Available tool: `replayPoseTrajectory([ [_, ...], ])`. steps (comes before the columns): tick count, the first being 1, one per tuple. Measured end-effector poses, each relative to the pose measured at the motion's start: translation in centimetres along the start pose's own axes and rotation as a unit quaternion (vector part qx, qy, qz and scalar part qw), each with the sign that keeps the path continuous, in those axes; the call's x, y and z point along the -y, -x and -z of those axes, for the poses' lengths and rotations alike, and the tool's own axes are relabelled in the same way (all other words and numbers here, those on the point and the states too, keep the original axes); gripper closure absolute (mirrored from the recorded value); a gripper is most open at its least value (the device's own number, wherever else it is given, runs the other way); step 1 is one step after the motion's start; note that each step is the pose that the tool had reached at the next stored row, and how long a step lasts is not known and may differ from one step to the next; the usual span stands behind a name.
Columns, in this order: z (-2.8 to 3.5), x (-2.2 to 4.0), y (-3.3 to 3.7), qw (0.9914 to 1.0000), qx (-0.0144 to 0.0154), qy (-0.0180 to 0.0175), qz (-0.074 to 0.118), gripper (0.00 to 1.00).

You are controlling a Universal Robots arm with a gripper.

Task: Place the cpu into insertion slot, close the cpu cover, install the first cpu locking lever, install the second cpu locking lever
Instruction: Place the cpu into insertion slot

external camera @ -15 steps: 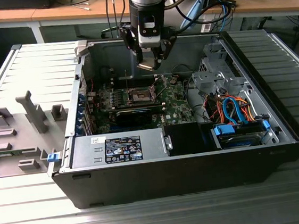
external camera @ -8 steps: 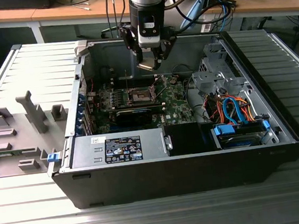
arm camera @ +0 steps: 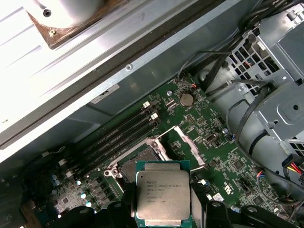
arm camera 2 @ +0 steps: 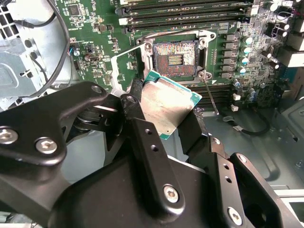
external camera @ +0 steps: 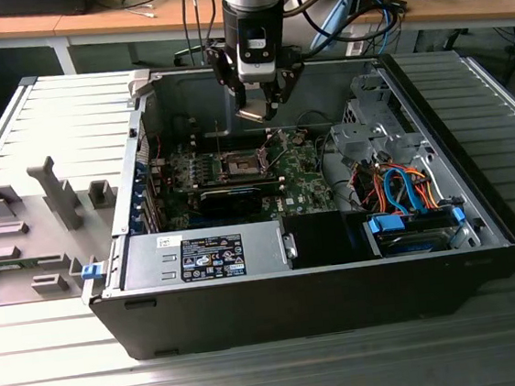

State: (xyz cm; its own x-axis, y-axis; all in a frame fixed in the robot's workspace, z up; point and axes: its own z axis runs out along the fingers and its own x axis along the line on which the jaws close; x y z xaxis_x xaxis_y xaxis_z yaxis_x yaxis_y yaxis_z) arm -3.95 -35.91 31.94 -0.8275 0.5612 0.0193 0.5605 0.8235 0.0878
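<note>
My gripper (external camera: 261, 103) hangs above the green motherboard (external camera: 302, 165) inside the open computer case, shut on the cpu (external camera: 256, 113). In both wrist views the cpu (arm camera 2: 167, 103) (arm camera: 163, 194) is a silver-topped square chip pinched by its edges between the black fingers (arm camera 2: 134, 97) (arm camera: 212, 210). It is held tilted in the air, apart from the board. The insertion slot (arm camera 2: 175, 53) (arm camera: 137, 167) lies bare below it, its pin field showing. The cpu cover (arm camera: 188, 143) stands swung open beside the slot. A thin locking lever (arm camera 2: 209, 96) sticks out from the slot's corner.
Long memory slots (arm camera 2: 190, 10) run beside the socket. A long black card (external camera: 230, 199) and the power supply (external camera: 204, 254) sit nearer the case front. A metal drive cage (external camera: 375, 125) with orange and blue cables (external camera: 402, 187) fills the exterior view's right. Grey fixtures (external camera: 55, 191) stand outside.
</note>
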Motion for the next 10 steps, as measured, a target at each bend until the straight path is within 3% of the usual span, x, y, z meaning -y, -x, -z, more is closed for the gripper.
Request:
replayPoseTrajectory([
  [10,-0.12,0.01,0.0,0.99999,0.0005,-0.0001,-0.004,0.45],
])
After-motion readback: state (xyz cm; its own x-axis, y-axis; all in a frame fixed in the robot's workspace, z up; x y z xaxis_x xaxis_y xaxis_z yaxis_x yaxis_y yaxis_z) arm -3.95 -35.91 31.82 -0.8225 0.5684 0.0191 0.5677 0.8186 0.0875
